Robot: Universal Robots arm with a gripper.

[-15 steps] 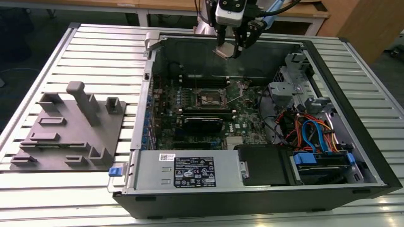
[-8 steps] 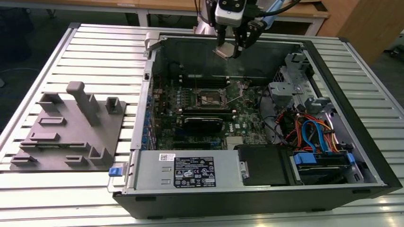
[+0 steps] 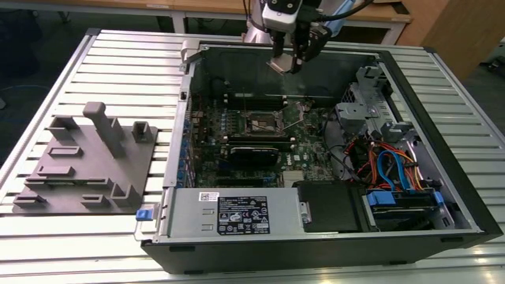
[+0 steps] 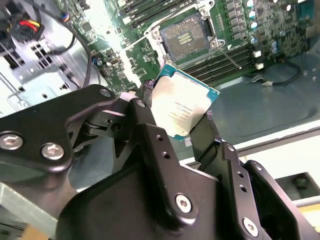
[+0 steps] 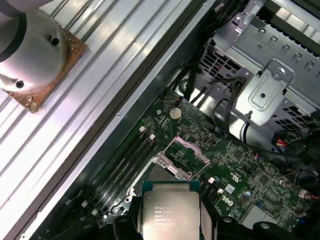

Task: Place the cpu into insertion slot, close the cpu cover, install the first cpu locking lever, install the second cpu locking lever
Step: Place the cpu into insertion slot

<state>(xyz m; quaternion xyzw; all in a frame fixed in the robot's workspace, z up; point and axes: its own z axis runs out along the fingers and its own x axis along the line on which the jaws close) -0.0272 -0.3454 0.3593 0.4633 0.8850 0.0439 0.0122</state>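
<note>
First step in hand: the gripper (image 3: 289,61) clamps the cpu (image 4: 182,109) by its edges, apparently tilted, high above the computer case (image 3: 442,177) and well apart from the insertion slot (image 3: 264,123). Seating calls for levelling and squaring it over that slot.

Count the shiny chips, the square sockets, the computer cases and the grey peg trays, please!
cpu: 1
insertion slot: 1
computer case: 1
grey peg tray: 1
Total: 4

One cpu (image 4: 182,107), one insertion slot (image 4: 184,39)
</note>
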